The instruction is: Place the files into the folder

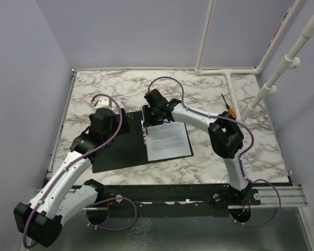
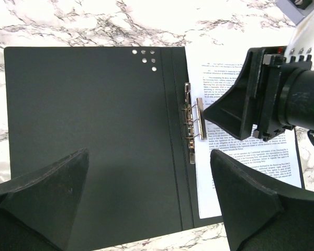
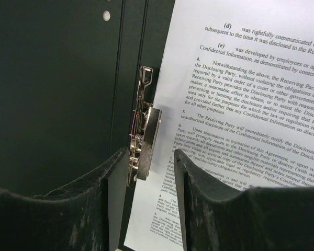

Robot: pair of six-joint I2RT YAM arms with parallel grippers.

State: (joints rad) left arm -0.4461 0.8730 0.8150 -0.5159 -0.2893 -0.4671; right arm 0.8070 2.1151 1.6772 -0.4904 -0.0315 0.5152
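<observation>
On the marble table (image 1: 209,94), at the centre of the top view, the folder (image 1: 120,151) lies wide open with its black inner faces up. Its bare half extends toward 9 o'clock.

The files (image 1: 168,142) rest on the half toward 3 o'clock, printed side up and square with the cover. Their spine-side edge meets the clip. Only 1 white surface shows, so whether both of the 2 sheets lie there cannot be told.

The left gripper (image 2: 149,154) hangs over the bare half with its fingers spread as wide as they go, pinching nothing.

The right gripper (image 3: 150,154) hangs low over the spine. Its fingers are partly drawn in with a gap between them, and they straddle the lower end of the metal clip (image 3: 144,136) without visibly pinching it.

The clip runs along the spine from 12 to 6 o'clock, and its flat plate seems to overlap the paper's edge.

The paper appears to be already in place, so the main part of the task looks done. What seems left is pressing the clip down on the sheets and perhaps swinging the cover shut.
</observation>
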